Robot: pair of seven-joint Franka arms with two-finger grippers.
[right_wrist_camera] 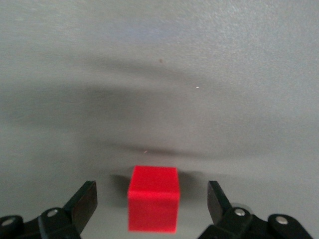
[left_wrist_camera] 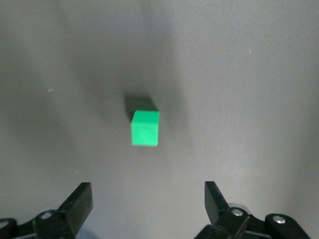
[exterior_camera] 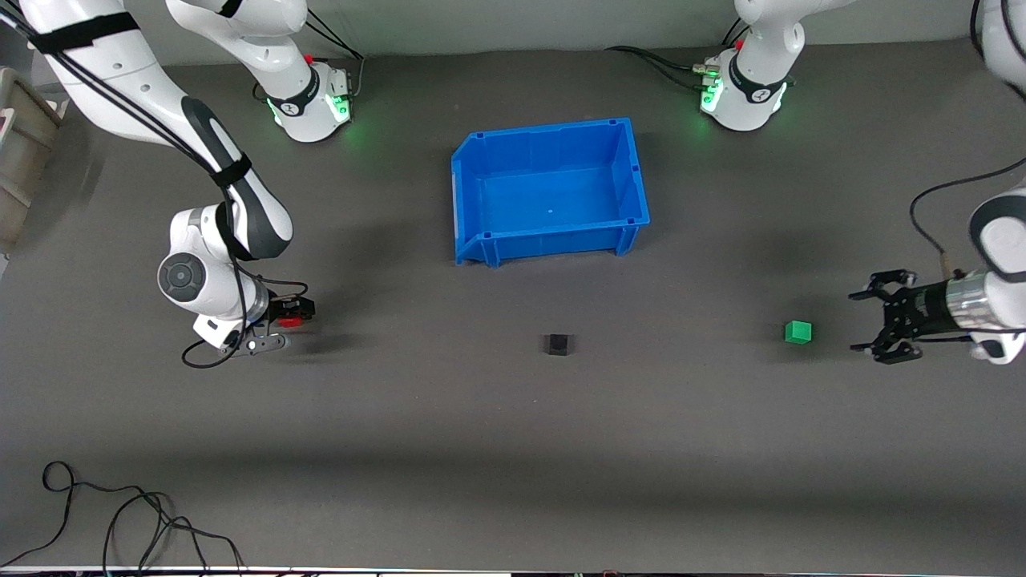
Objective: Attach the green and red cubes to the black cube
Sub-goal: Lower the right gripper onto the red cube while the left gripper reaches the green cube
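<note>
The right gripper (right_wrist_camera: 152,199) is open around the red cube (right_wrist_camera: 153,205); the left gripper (exterior_camera: 870,320) is open beside the green cube (exterior_camera: 797,332); the black cube (exterior_camera: 557,344) sits alone between them.

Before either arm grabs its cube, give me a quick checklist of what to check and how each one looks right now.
1. Left hand open: ok, fingers spread wide.
2. Left hand lined up with green cube: ok, but the cube lies short of the fingers, not yet between them.
3. Right hand open: ok.
4. Red cube between the right hand's fingers: ok, gaps on both sides, nothing gripped.
5. Black cube free to approach: ok, alone on the table, nearer the front camera than the blue bin.
6. Right hand low enough to close: cannot tell.
</note>
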